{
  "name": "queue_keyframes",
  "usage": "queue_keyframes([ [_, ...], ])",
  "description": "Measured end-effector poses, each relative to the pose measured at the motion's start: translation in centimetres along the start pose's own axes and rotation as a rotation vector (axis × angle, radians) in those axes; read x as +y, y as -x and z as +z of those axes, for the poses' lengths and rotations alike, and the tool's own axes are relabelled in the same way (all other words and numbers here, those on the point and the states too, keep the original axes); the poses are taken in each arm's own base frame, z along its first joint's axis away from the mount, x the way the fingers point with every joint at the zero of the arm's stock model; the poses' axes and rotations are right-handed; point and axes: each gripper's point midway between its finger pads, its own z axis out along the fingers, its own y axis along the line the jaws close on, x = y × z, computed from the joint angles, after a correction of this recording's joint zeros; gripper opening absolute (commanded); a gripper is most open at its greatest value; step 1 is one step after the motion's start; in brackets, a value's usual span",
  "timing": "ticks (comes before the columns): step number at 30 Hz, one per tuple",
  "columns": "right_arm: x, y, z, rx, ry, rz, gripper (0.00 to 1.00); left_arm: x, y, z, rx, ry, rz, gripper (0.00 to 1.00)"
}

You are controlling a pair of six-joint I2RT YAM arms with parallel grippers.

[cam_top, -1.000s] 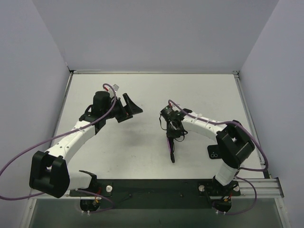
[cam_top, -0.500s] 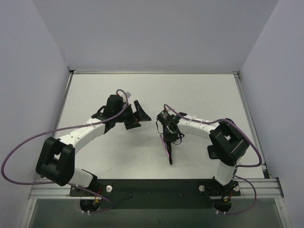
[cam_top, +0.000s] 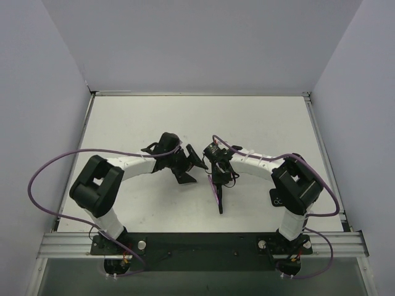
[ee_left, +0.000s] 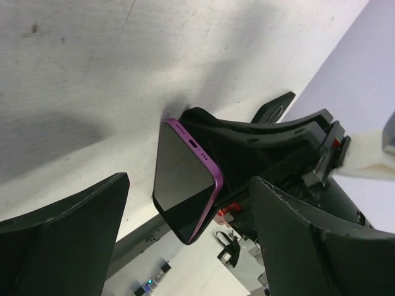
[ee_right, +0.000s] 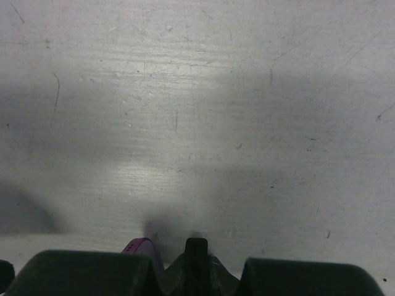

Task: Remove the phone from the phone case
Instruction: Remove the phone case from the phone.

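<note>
So the right arm's jaws are pinched shut on the phone (ee_left: 180, 185), holding it tilted with the port end up. Meanwhile the left arm's jaws are spread wide, one finger (ee_left: 62, 228) on each side of the phone, near it but not touching. Its purple rim (ee_left: 207, 161) shows clearly in the left wrist view

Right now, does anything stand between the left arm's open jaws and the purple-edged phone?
Nothing visible does. From the left wrist, the purple-edged, dark-screened phone shows unobstructed beyond the left gripper, whose jaws are open. The right gripper grips it from the other side.
</note>
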Motion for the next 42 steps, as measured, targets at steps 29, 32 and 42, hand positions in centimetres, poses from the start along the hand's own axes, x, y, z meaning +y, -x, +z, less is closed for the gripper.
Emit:
queue_keyframes([
  [29,0.3,0.5,-0.5,-0.008,-0.021,-0.018,0.0,1.1,-3.6,3.3,0.161,0.303,-0.061,0.11],
  [32,0.3,0.5,-0.6,-0.009,-0.023,-0.023,0.0,1.6,-3.6,3.1,0.159,0.327,-0.068,0.0],
  [42,-2.2,1.3,-0.9,0.015,-0.021,0.063,0.0,2.3,-1.3,1.3,0.14,0.344,-0.108,0.0],
])
